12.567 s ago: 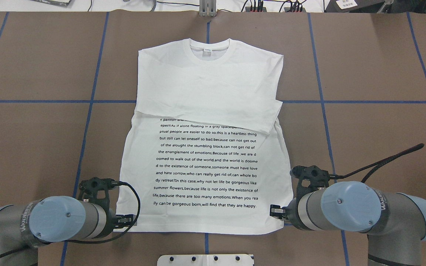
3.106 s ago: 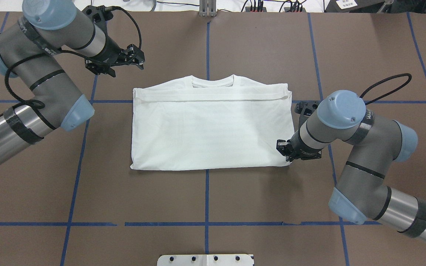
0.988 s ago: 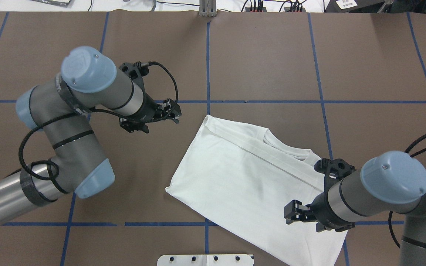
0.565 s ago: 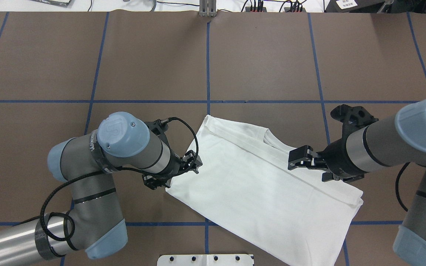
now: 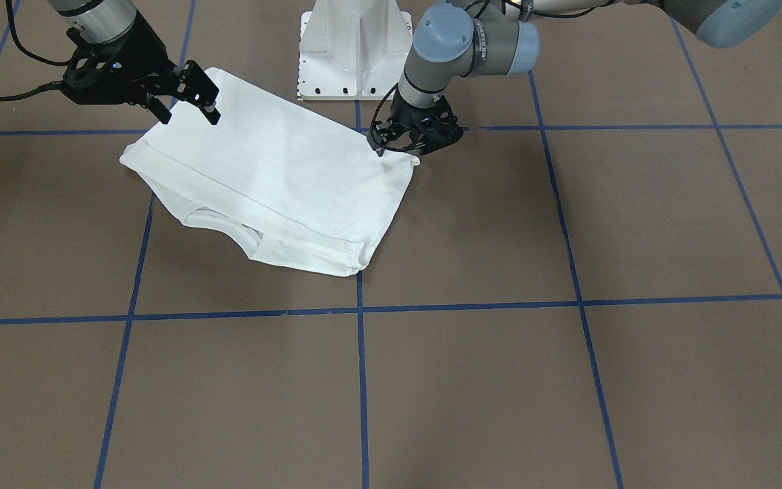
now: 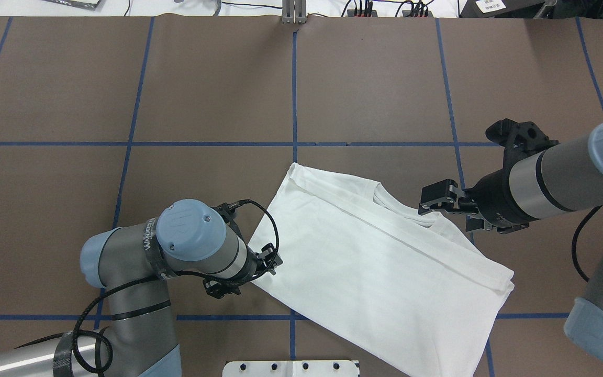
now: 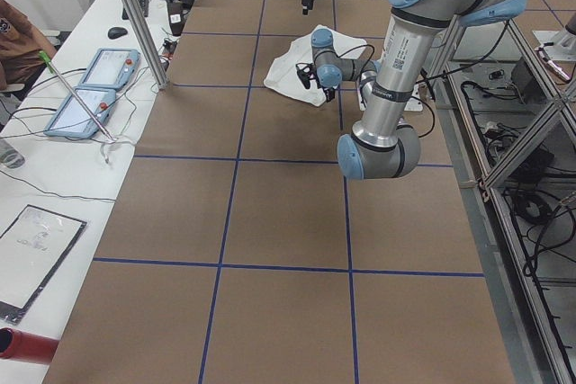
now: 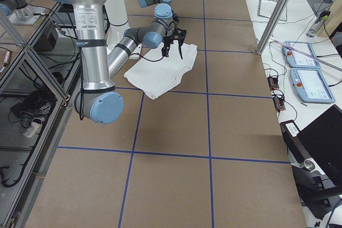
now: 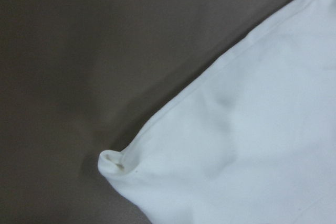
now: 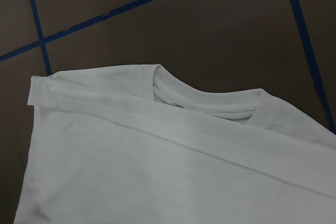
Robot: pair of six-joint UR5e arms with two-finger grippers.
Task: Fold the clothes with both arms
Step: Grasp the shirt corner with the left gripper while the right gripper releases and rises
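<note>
Folded shirt (image 6: 385, 272) lies askew — right gripper (image 5: 189, 109) hovers above it, jaws spread; left gripper (image 6: 271, 260) sits at one corner (its grip cannot be told).

"Where's the left arm (image 6: 191, 246)?"

"Elbow bent tight, wrist tipped down, left pincer (image 6: 274, 261) held low. I can't tell how its jaws stand."

"And the right arm (image 6: 553, 175)?"

"It reaches in almost level. The right pincer (image 6: 426, 203) hangs higher, jaws spread apart."

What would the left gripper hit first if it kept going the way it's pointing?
Most likely the shirt: its rolled corner lies just ahead of the left gripper, though the gap in height is unclear.
</note>
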